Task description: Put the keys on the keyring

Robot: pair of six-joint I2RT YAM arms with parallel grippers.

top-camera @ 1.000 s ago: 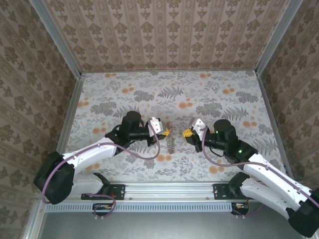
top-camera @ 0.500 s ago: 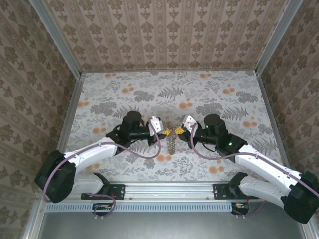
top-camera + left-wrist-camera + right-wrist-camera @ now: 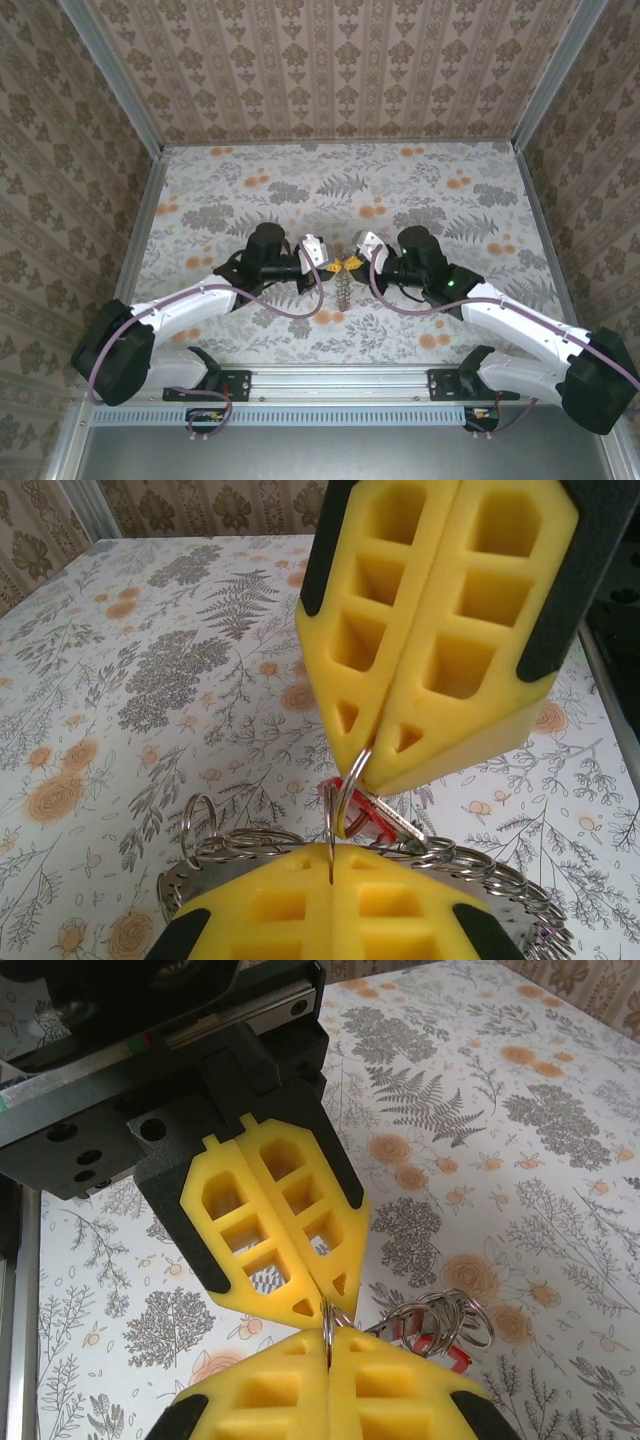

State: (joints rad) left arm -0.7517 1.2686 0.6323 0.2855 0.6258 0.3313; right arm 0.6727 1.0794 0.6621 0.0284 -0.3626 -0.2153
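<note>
In the top view my left gripper [image 3: 335, 265] and right gripper [image 3: 356, 262] meet tip to tip above the table, and a bunch of rings [image 3: 343, 290] hangs below them. Seen from the left wrist, my left gripper [image 3: 332, 852] is shut on a thin split ring [image 3: 330, 815]. My right gripper [image 3: 372, 765] is shut on a second split ring [image 3: 352, 785] that crosses it. A red-headed key [image 3: 385, 820] hangs just behind. The keyring's toothed metal edge [image 3: 172, 898] curves below, carrying several split rings. The right wrist view shows my right gripper [image 3: 328, 1335], the left gripper [image 3: 322, 1298] and the red key head [image 3: 445, 1348].
The table is covered in a floral cloth [image 3: 420, 190], with patterned walls on three sides. A metal rail [image 3: 330, 382] runs along the near edge by the arm bases. A cluster of loose split rings [image 3: 445, 1315] hangs right of the right gripper's tips.
My right gripper has moved left until its tips meet the left gripper's. The left arm has stayed in place with the ring bunch hanging below.
</note>
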